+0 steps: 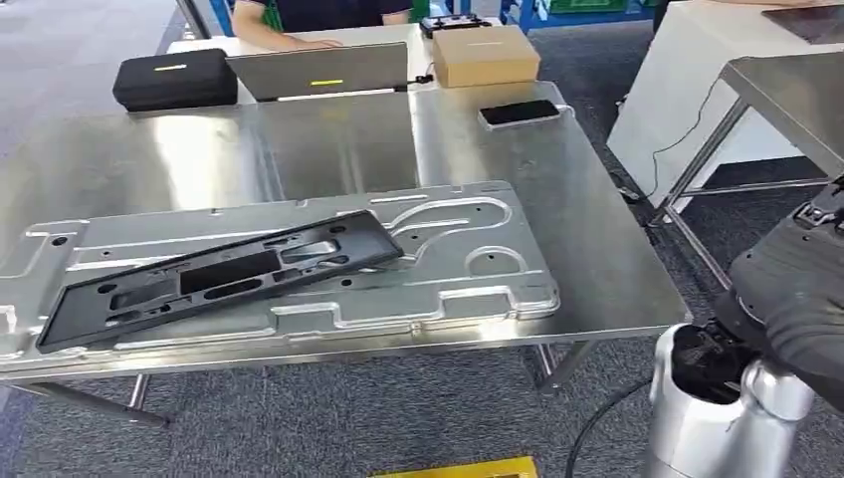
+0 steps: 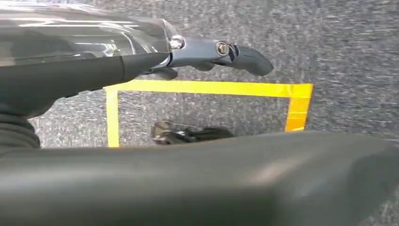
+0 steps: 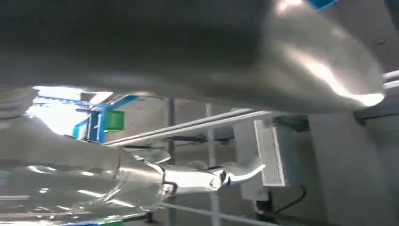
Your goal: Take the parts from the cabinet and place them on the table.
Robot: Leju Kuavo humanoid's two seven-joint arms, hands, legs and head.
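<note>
The steel surface (image 1: 617,259) carries a grey panel (image 1: 478,289) and black frame (image 1: 219,274) at its lower left; both robot hands, left (image 2: 221,52) and right (image 3: 211,176), hang extended and empty, so the next part should be laid flat beside these.

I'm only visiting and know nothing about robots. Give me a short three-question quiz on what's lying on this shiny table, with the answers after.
1. True or false: the black plastic frame lies on top of the stamped metal panel.
2. Which dark thing lies alone on the steel table, toward its far edge? A) phone B) mug C) glove
3. Fill in: behind the table, the cardboard box stands beside an open ____.

Key: 1 true. 2 A, the phone. 3 laptop.
</note>
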